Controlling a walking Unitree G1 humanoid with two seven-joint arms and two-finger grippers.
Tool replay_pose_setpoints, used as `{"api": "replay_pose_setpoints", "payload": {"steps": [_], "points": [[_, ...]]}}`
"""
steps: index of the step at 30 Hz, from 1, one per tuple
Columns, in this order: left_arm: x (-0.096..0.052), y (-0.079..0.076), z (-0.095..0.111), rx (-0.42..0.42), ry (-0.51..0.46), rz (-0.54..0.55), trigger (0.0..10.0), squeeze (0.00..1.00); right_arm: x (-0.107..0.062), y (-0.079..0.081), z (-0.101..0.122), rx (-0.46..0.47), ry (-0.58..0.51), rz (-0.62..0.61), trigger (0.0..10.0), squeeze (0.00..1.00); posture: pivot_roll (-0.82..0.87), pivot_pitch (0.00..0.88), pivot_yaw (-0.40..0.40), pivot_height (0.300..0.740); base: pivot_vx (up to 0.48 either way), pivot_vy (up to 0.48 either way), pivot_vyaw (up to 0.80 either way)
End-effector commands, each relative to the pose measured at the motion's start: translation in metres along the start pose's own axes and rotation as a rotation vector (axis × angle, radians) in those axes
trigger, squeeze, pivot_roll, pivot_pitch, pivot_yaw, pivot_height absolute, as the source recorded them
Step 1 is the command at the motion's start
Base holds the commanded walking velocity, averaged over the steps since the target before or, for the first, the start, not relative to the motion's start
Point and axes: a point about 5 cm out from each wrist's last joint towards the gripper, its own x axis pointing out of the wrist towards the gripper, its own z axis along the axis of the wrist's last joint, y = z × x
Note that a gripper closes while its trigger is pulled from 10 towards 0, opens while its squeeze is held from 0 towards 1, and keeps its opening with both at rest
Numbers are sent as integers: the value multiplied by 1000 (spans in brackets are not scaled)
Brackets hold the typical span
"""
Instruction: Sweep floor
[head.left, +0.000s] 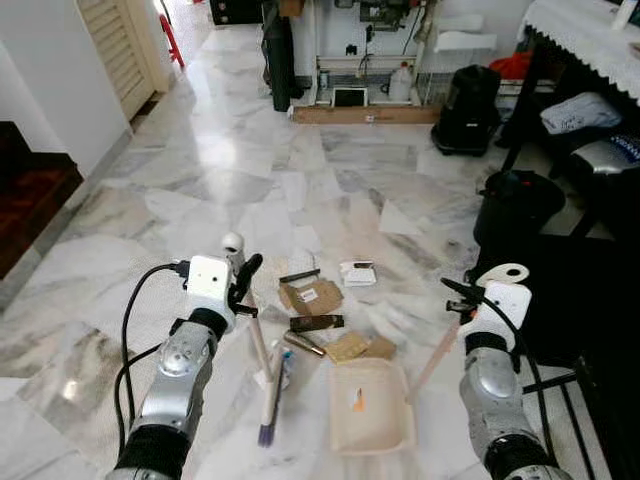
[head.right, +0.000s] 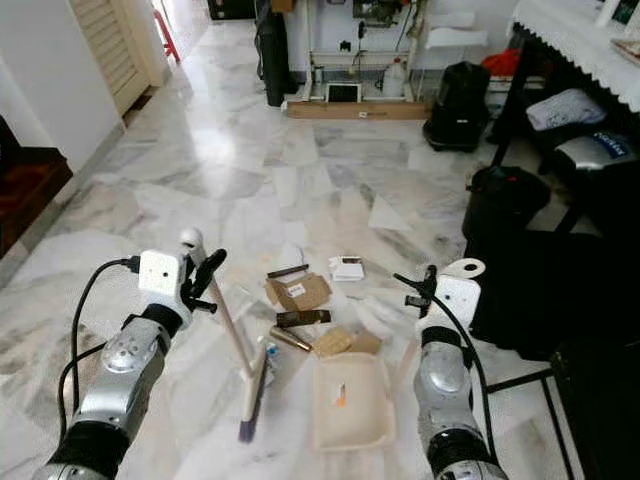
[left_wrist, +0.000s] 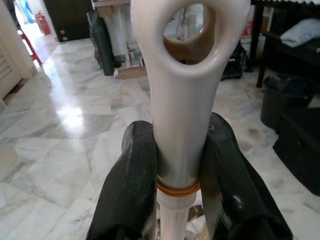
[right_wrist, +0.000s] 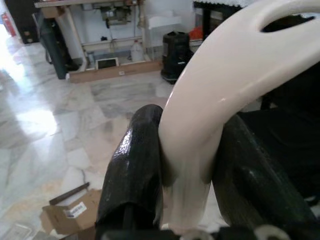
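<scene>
Your left gripper (left_wrist: 177, 195) has its fingers (left_wrist: 127, 185) clamped on the one broom (head.left: 262, 360), bristles on the floor below and just inboard of them. Your right gripper (right_wrist: 185, 175) pinches the handle of the one dustpan (head.left: 372, 405), mouth toward roughly seven scraps (head.left: 318, 322) (some blur together). You're mid-sweep; next, draw them pan-ward.

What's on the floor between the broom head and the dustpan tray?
Left eye view: mostly bare marble between the broom head and the dustpan tray. The litter, a brown cardboard piece and dark strip, lies beyond them.
</scene>
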Motion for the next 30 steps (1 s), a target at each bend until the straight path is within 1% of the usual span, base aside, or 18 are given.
{"api": "replay_pose_setpoints", "payload": {"steps": [1, 3, 5, 7, 8, 9, 11, 12, 14, 18, 23, 30], "points": [[2, 6, 7, 45, -35, 3, 10000, 0, 1, -2, 7, 18, -40, -31, 10000, 0, -13, 0, 61, 740, 0, 0, 0], [1, 10, 7, 51, -35, 15, 10000, 0, 0, -1, 5, 24, -31, -39, 10000, 0, -3, 0, 50, 740, 0, 0, 0], [2, 15, 11, 40, -56, 52, 10000, 0, 1, 4, 6, 31, -24, -24, 10000, 0, 4, 0, 23, 740, 0, 0, 0], [2, 17, 13, 34, -77, 83, 10000, 0, 5, 11, 9, 18, -24, 18, 10000, 0, 9, 0, 1, 740, 0, 0, 0], [2, 17, 13, 34, -77, 83, 10000, 0, 5, 11, 9, 18, -24, 18, 10000, 0, 9, 0, 1, 740, 0, 0, 0], [0, 16, 12, 36, -78, 92, 10000, 0, 8, 15, 12, 19, -26, 35, 10000, 0, 28, 0, -17, 740, 0, 0, 0], [-5, 18, 11, 34, -89, 119, 10000, 0, 10, 20, 15, 23, -29, 50, 10000, 0, 40, 0, -14, 740, 0, 0, 0], [-5, 18, 11, 34, -89, 119, 10000, 0, 10, 20, 15, 23, -29, 50, 10000, 0, 40, 0, -14, 740, 0, 0, 0], [-10, 16, 11, 27, -101, 132, 10000, 0, 12, 23, 17, 29, -31, 50, 10000, 0, 48, 0, -14, 740, 0, 0, 0], [-11, 15, 10, 27, -101, 130, 10000, 0, 10, 24, 16, 40, -26, 42, 10000, 0, 52, 0, -12, 740, 0, 0, 0], [-13, 15, 11, 29, -102, 125, 10000, 0, 2, 31, 9, 43, -12, 59, 10000, 0, 59, 0, -8, 740, 0, 0, 0], [-13, 16, 10, 31, -100, 124, 10000, 0, 0, 33, 8, 60, -7, 58, 10000, 0, 56, 0, -11, 740, 0, 0, 0]]}}
